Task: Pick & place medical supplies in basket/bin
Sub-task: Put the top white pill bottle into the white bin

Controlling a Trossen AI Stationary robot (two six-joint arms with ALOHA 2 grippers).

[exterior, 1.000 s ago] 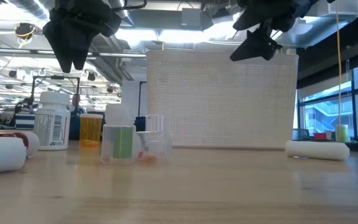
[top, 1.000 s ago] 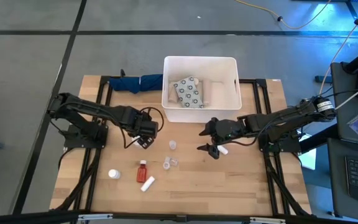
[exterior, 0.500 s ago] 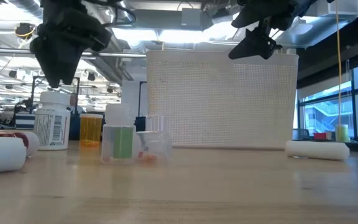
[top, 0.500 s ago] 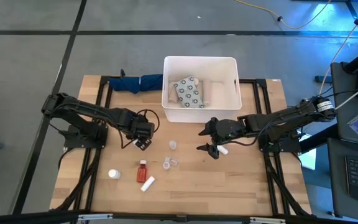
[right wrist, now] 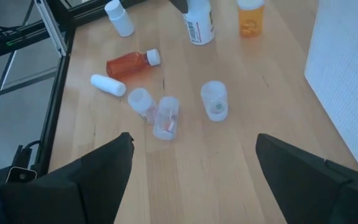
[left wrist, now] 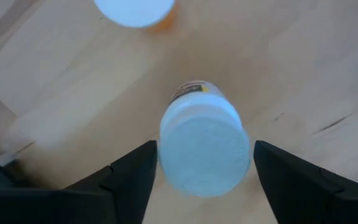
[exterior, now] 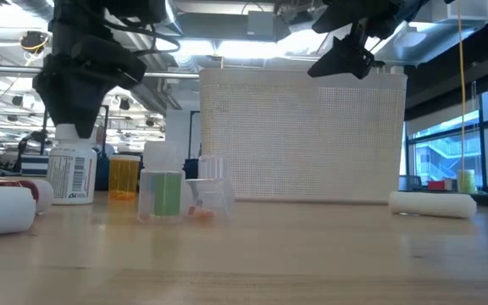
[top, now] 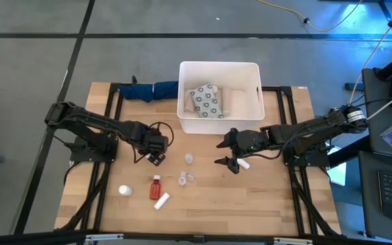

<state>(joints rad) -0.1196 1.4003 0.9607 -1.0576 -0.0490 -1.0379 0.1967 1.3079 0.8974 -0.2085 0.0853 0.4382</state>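
My left gripper (top: 156, 154) is open and low over an upright white pill bottle (left wrist: 204, 134); its fingers stand on either side of the bottle's cap, and I cannot tell whether they touch it. The low view shows the gripper (exterior: 74, 127) just over that bottle (exterior: 70, 174), with an orange pill bottle (exterior: 124, 176) beside it. My right gripper (top: 229, 154) is open and empty above the table, over a white tube (top: 244, 164). The white bin (top: 220, 88) stands at the far middle and holds a grey dotted packet (top: 207, 100).
Clear cups (top: 189, 158) (top: 186, 179), a red bottle (top: 156, 185), a white tube (top: 160, 200) and a small white bottle (top: 124, 191) lie on the near middle of the table. A dark blue cloth bundle (top: 148, 90) lies left of the bin.
My left gripper has moved down and a little toward the table's left and near edges, coming down over the white pill bottle's cap. My right gripper has stayed nearly still. The supplies have not moved.
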